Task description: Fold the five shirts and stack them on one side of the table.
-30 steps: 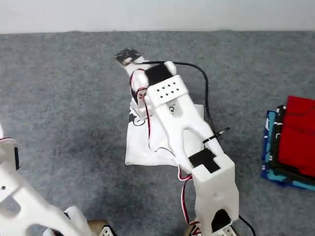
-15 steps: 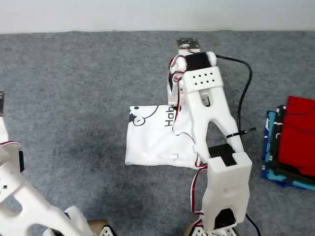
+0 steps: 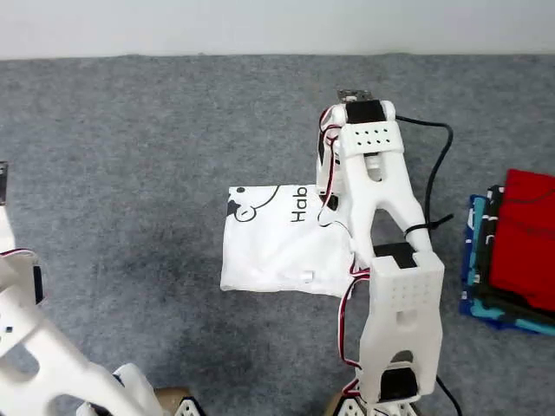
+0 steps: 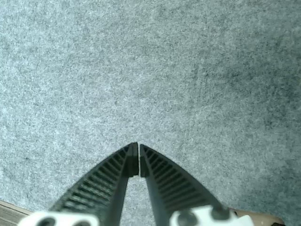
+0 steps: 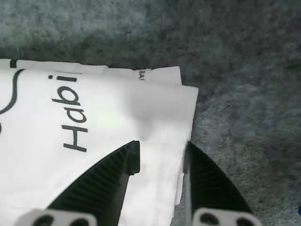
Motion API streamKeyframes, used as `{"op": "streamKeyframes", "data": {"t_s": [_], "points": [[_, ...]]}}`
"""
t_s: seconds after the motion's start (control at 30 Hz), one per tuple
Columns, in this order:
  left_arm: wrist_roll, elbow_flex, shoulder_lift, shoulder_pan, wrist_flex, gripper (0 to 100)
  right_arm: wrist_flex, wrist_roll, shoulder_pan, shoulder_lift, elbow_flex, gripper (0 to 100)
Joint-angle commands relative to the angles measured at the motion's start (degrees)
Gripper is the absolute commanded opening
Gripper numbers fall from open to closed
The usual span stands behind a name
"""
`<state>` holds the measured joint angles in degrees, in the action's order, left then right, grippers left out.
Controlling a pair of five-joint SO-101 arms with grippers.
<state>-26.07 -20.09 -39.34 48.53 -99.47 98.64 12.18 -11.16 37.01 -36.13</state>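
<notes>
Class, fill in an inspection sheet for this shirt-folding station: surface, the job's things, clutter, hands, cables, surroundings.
Surface: grey felt-like table cover, flat.
Job's things: white shirt, folded, mid-table, print up; stack of folded shirts at the table's side, red one on top.
Clutter: nothing seen.
Hands: right hand open over the white shirt's edge nearest the stack, contact unclear; left hand shut, empty, over bare cover.
Cables: black cable loops beside the right arm; red and white wires run along it.
Surroundings: white wall behind the table.
</notes>
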Motion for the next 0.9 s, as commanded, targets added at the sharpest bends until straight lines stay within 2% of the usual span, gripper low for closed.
{"op": "streamKeyframes", "data": {"t_s": [0.0, 0.23, 0.5, 0.7, 0.87], "points": [[-0.35, 0.22, -0.88, 0.26, -0.09, 1, 0.22, 0.53, 0.31, -2.86, -2.81, 19.9], [-0.35, 0.22, -0.88, 0.00, -0.09, 1, -0.48, -0.70, 0.48, -3.38, -2.81, 20.0], [-0.35, 0.22, -0.88, 0.00, -0.09, 1, -8.75, -6.33, 0.75, 0.31, -2.81, 19.7], [-0.35, 0.13, -0.88, 0.00, -0.09, 1, -8.92, -6.51, 0.75, 1.80, -2.81, 19.5], [-0.35, -1.80, -0.88, 0.00, -0.09, 1, -11.12, -6.86, 0.75, 1.80, -2.81, 9.1]]}}
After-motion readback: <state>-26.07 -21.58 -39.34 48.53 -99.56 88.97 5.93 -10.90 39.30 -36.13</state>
